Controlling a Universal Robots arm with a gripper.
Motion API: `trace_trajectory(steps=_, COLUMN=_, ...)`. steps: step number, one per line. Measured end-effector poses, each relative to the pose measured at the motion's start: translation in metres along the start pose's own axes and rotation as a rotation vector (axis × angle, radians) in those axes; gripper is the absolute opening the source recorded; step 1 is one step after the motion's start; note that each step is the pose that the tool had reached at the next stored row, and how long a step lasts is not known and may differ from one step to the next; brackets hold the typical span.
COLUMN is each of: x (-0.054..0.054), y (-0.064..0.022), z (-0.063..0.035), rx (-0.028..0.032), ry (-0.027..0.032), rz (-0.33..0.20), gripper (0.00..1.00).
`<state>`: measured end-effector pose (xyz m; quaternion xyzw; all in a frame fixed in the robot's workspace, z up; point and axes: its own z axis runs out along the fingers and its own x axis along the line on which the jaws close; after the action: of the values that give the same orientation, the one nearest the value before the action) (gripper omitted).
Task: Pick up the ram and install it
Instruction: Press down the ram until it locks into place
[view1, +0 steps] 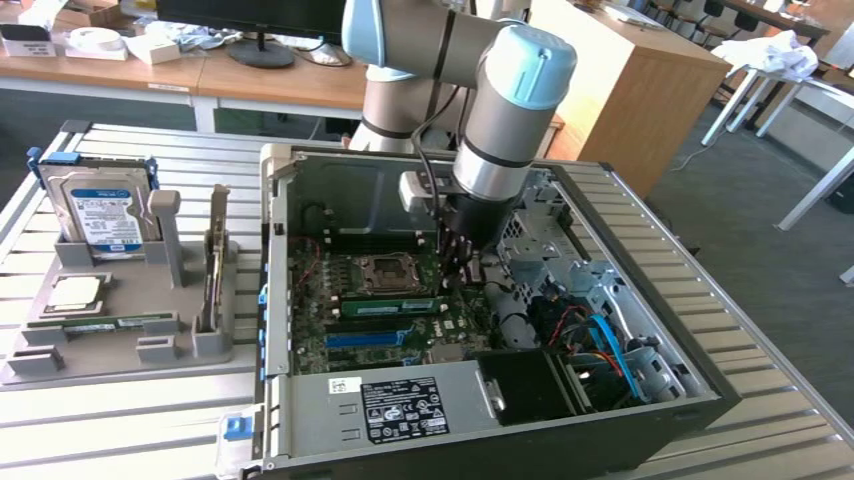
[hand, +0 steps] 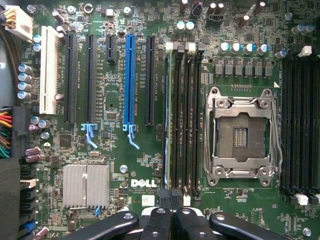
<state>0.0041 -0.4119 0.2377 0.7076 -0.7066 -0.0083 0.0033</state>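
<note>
Hanging inside the open computer case (view1: 627, 270), the gripper (view1: 457, 262) sits just above the motherboard (hand: 120, 165) with its fingers (hand: 159, 220) pressed together, right over the end of the bank of memory slots beside the empty processor socket (hand: 242, 135). The ram (view1: 388, 306) stands on edge in one of those slots, showing as a green strip with a white label in the exterior view and as a thin edge (hand: 167, 115) in the wrist view. The fingers do not pinch its end, but whether they press on it I cannot tell, since they meet at the stick's tip. The likely risk is a stick only half seated: if the far end has not gone down and the white latch (hand: 170, 46) has not snapped in, pressure at one end could tilt the board and strain the slot. A slight sideways offset could also put the fingers on the neighbouring empty slot (hand: 179, 115) rather than on the ram.
</note>
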Motion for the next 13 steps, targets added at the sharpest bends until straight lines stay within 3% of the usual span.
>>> trace_trajectory(steps=13, x=-0.0012, y=-0.0002, z=0.0067, rx=0.0002, ry=0.0001, rz=0.000, gripper=0.10)
